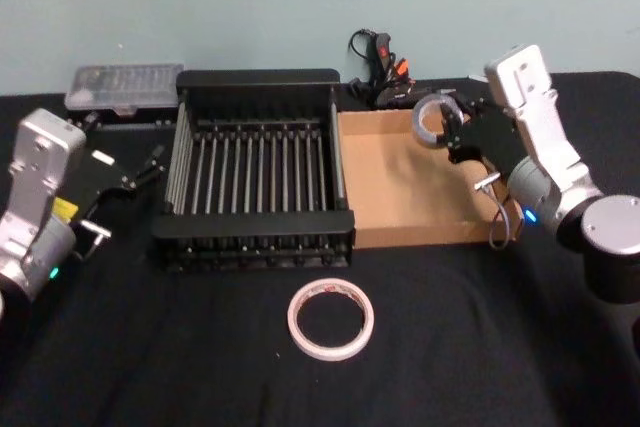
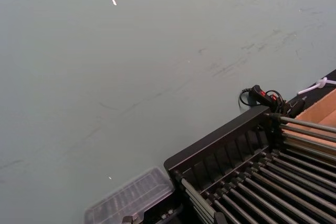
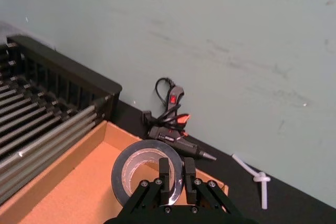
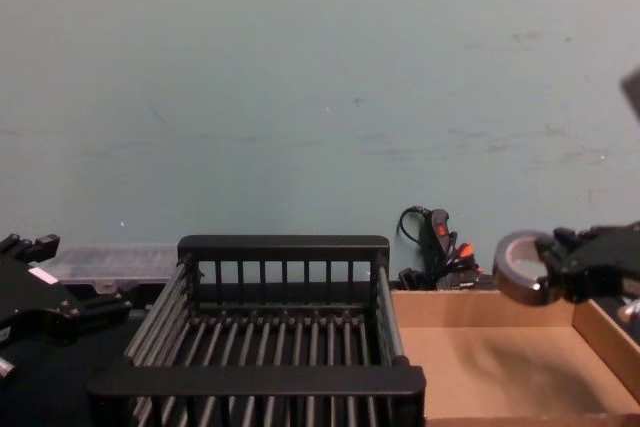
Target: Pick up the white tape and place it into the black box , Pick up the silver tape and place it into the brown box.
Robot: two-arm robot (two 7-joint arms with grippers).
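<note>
The white tape [image 1: 331, 319] lies flat on the black table, in front of the black box [image 1: 258, 78]. My right gripper [image 1: 447, 130] is shut on the silver tape [image 1: 418, 122] and holds it upright in the air over the far part of the brown box [image 1: 410, 197]. In the right wrist view the fingers [image 3: 164, 174] clamp the wall of the silver tape [image 3: 131, 166] above the brown box [image 3: 68, 182]. From the chest, the silver tape [image 4: 515, 269] hangs above the brown box [image 4: 490, 367], in the right gripper [image 4: 560, 265]. My left gripper [image 1: 145, 169] is parked left of the black box.
A glue gun with a cord [image 1: 385, 72] lies behind the brown box by the wall. A clear plastic case [image 1: 125, 87] sits at the back left. A white zip tie [image 3: 257, 178] lies on the table behind the brown box. The wall is close behind both boxes.
</note>
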